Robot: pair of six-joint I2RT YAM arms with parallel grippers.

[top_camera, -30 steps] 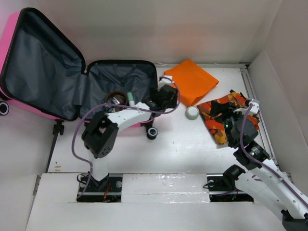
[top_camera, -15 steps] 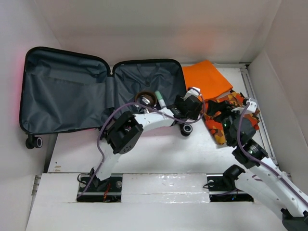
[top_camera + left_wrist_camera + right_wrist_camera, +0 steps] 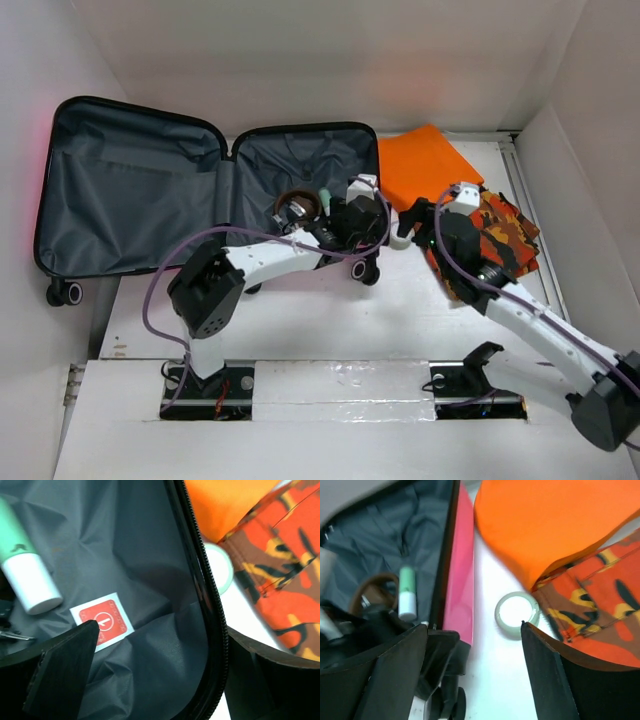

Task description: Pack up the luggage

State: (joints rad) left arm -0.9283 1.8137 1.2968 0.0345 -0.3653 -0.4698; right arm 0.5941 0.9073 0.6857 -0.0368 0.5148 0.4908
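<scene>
The luggage [image 3: 200, 190] lies open, its dark grey lining up and its lid at the left. Its pink shell shows in the right wrist view [image 3: 460, 570]. Inside lie a green-and-white tube [image 3: 327, 197], a brown ring [image 3: 296, 200] and a red-and-white sachet [image 3: 102, 621]. My left gripper [image 3: 352, 222] is open and straddles the base's right zipper rim [image 3: 202, 595], one finger inside and one outside. My right gripper [image 3: 418, 222] is open and empty above the table, just short of a small round pale-green tin [image 3: 516, 614].
A folded orange cloth [image 3: 425, 165] lies at the back right. An orange camouflage cloth [image 3: 500, 235] lies beside it, under my right arm. A luggage wheel [image 3: 361, 270] sits near the tin. White walls close in the left, back and right.
The luggage has slid right with my left gripper and its lid has dropped flatter. My right gripper has swung left from the camouflage cloth to the tin.
</scene>
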